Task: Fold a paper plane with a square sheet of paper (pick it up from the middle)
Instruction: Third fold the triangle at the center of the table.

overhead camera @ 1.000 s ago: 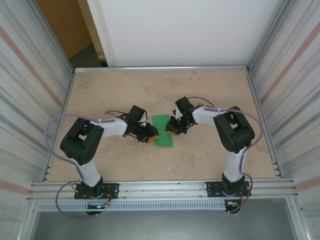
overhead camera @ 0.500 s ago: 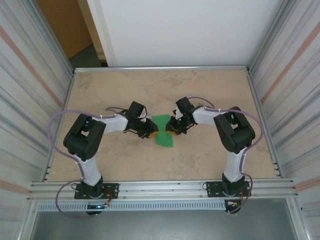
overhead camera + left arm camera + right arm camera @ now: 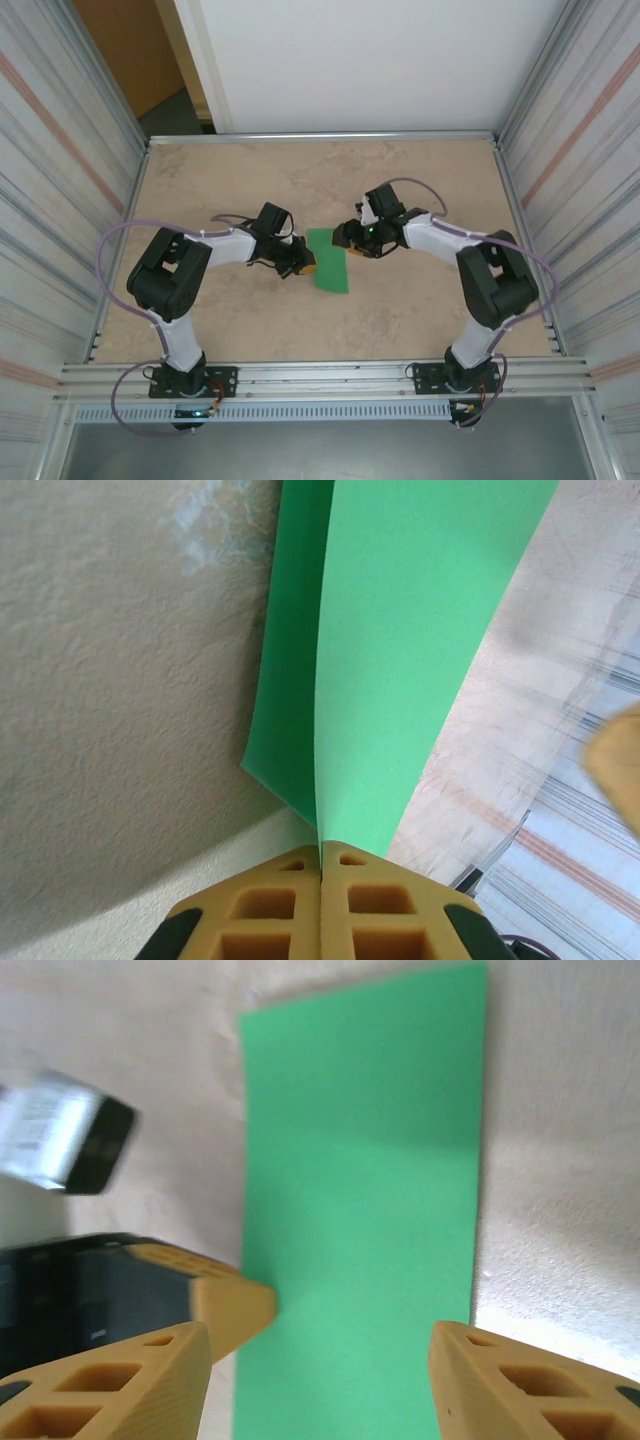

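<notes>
surface (image 3: 420, 320): pale and mottled, with both arms reaching in toward its middle.
square sheet of paper (image 3: 328, 262): lies mid-surface between the two claws and shows as a long green rectangle, apparently doubled over. The left wrist view shows two layers (image 3: 400, 630) fanning up from one pinched point.
handling: I'd judge it feather-light and limp, quick to take a stray crease or tear, and likely to skate on the smooth surface. A flat pinch at an edge or along the fold looks the safest hold, with something steadying the rest.
left claw (image 3: 303, 266): pressed together (image 3: 321, 852), pinching the sheet's edge with both layers caught between the pads.
right claw (image 3: 345, 238): spread wide (image 3: 320, 1338), its fingers straddling the strip's width. It holds nothing, and I cannot tell whether it touches the paper.
</notes>
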Controlling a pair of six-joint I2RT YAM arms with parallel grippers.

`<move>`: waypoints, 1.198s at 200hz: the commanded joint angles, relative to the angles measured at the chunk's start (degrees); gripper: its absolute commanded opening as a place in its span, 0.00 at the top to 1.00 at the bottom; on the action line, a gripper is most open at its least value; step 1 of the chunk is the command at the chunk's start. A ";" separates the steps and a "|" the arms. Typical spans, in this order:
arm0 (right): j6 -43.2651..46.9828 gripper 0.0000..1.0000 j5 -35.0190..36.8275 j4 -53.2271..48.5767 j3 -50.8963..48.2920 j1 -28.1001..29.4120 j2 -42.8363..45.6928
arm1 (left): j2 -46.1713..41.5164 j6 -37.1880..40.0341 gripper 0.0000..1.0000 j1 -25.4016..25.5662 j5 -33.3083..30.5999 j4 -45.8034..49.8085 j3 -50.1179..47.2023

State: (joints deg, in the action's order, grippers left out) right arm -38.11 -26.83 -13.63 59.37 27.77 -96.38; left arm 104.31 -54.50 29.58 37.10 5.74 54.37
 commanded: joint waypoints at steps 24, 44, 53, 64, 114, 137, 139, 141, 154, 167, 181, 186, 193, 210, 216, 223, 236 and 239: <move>12.70 0.30 12.94 0.36 -3.71 2.50 10.15 | -2.26 -3.59 1.00 -0.40 1.74 -0.54 1.21; 18.09 0.29 17.50 2.83 -6.69 5.66 13.57 | -2.81 -4.75 1.00 -0.40 1.82 -0.64 1.06; 20.31 0.28 18.32 4.47 -8.29 7.01 14.69 | -2.97 -5.18 1.00 -0.40 1.91 -0.73 1.03; 22.14 0.28 18.35 5.67 -9.64 7.89 15.66 | -3.17 -5.44 1.00 -0.40 2.01 -0.60 1.09; 33.48 0.26 17.93 11.34 -14.38 14.16 16.25 | -2.85 -6.23 0.99 -0.41 2.60 -0.33 1.53; 37.72 0.24 17.61 12.22 -14.83 17.18 14.26 | -2.55 -6.52 0.99 -0.43 2.80 0.00 1.92; 37.97 0.24 17.58 12.40 -14.86 17.48 14.04 | -2.56 -6.50 0.99 -0.41 2.82 0.02 1.96; 38.20 0.24 17.55 12.51 -14.91 17.69 13.92 | -2.50 -6.54 0.99 -0.41 2.83 0.08 2.01; 39.97 0.24 17.53 13.88 -15.64 19.30 12.57 | -2.41 -6.55 0.99 -0.44 2.89 0.39 2.30; 40.70 0.24 18.75 15.48 -16.26 20.44 11.31 | -2.31 -6.56 0.99 -0.43 2.89 0.59 2.49; 41.29 0.24 19.60 16.73 -16.63 21.05 10.01 | -2.13 -6.50 0.99 -0.40 3.06 0.80 2.67; 41.58 0.25 19.63 17.02 -16.65 21.26 9.66 | -2.18 -6.50 0.99 -0.43 3.06 0.90 2.74; 42.01 0.26 19.78 17.28 -16.69 21.39 9.06 | -2.04 -6.58 0.99 -0.40 3.15 0.78 2.71; 42.70 0.27 21.09 18.54 -17.13 21.70 7.81 | -1.99 -6.60 0.99 -0.40 3.16 0.94 2.86; 42.97 0.28 21.45 18.98 -17.39 21.71 7.35 | -2.01 -6.67 0.99 -0.43 3.15 0.96 2.92; 43.07 0.29 22.33 19.54 -17.49 21.71 6.94 | -1.99 -6.59 0.99 -0.40 3.15 0.96 2.94; 43.30 0.33 24.36 20.19 -18.04 21.83 6.31 | -1.94 -6.66 0.99 -0.40 3.17 1.02 2.87; 43.28 0.33 24.75 20.36 -18.19 21.80 6.29 | -1.93 -6.56 0.99 -0.40 3.15 1.08 2.93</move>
State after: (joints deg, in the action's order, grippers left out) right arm 2.74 -6.26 3.64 42.09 49.17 -88.92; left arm 103.04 -60.49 29.58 39.22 5.72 55.99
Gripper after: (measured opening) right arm 0.695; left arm 0.048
